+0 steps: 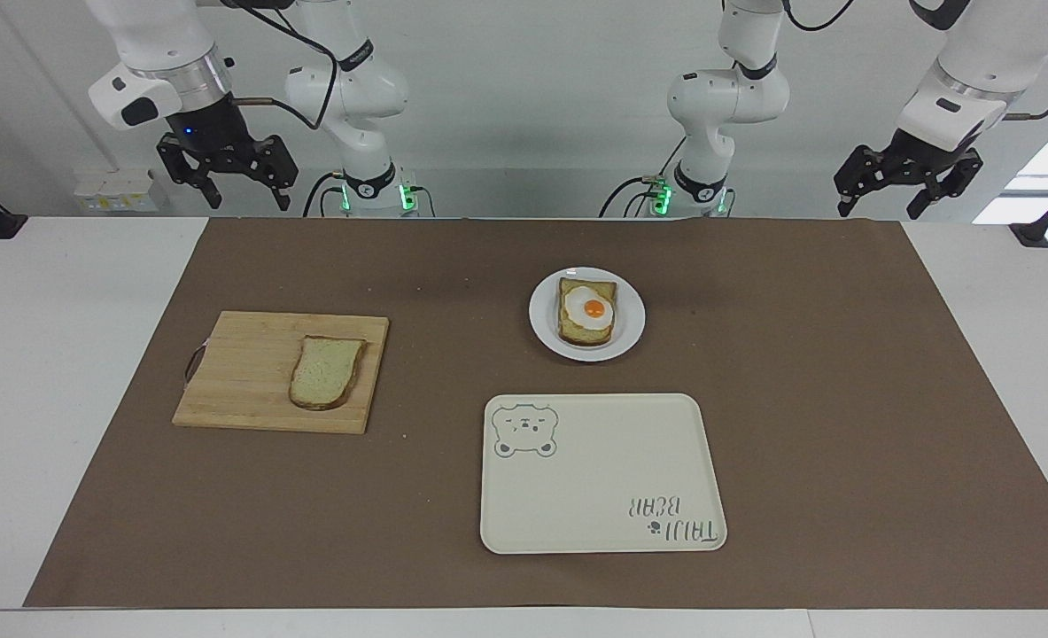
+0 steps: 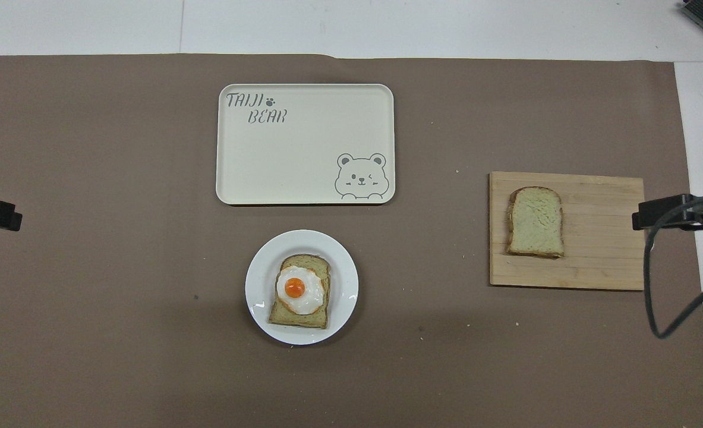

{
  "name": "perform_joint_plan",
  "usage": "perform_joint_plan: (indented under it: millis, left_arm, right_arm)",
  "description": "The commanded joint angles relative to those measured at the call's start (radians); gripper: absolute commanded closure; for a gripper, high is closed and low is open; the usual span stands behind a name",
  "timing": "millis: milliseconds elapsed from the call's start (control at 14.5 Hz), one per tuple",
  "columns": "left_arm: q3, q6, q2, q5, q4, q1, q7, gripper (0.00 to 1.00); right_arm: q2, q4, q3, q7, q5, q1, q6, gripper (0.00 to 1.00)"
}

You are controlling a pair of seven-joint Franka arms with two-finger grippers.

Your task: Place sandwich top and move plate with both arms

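The sandwich top (image 1: 324, 372) (image 2: 535, 221), a plain pale slice with a brown crust, lies flat on a wooden cutting board (image 1: 240, 372) (image 2: 601, 261) toward the right arm's end. The white plate (image 1: 632, 315) (image 2: 348, 285) sits mid-table and carries a toast slice topped with a fried egg (image 1: 587, 310) (image 2: 300, 291). My right gripper (image 1: 249, 200) hangs open and empty, high over the middle of the mat's side at the right arm's end. My left gripper (image 1: 880, 211) waits open and empty over the middle of the mat's side at the left arm's end.
A cream rectangular tray with a bear drawing (image 1: 594, 478) (image 2: 303, 148) lies farther from the robots than the plate. A brown mat (image 1: 842, 399) covers most of the white table. A black cable (image 2: 654, 297) hangs over the right arm's end.
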Motion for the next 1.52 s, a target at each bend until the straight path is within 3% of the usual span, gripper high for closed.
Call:
perform_joint_plan:
  millis: [0,899,1176,1452]
  left_arm:
    - [-0.004,-0.018,-0.002,-0.014,0.014,0.012,0.007,0.00]
    - [-0.004,-0.018,-0.002,-0.014,0.014,0.012,0.007,0.00]
    - [-0.002,-0.018,-0.002,-0.014,0.014,0.012,0.009,0.00]
    - [-0.002,-0.018,-0.002,-0.014,0.014,0.012,0.006,0.00]
  right_arm:
    - [-0.018,-0.029,0.004,-0.037,0.012,-0.019,0.021,0.00]
    - [-0.040,-0.102,0.003,-0.173,0.029,-0.064,0.041,0.00]
    - [-0.024,-0.116,0.003,-0.196,0.039,-0.099,0.098,0.00]
    - [0.032,-0.165,0.003,-0.187,0.104,-0.104,0.233,0.00]
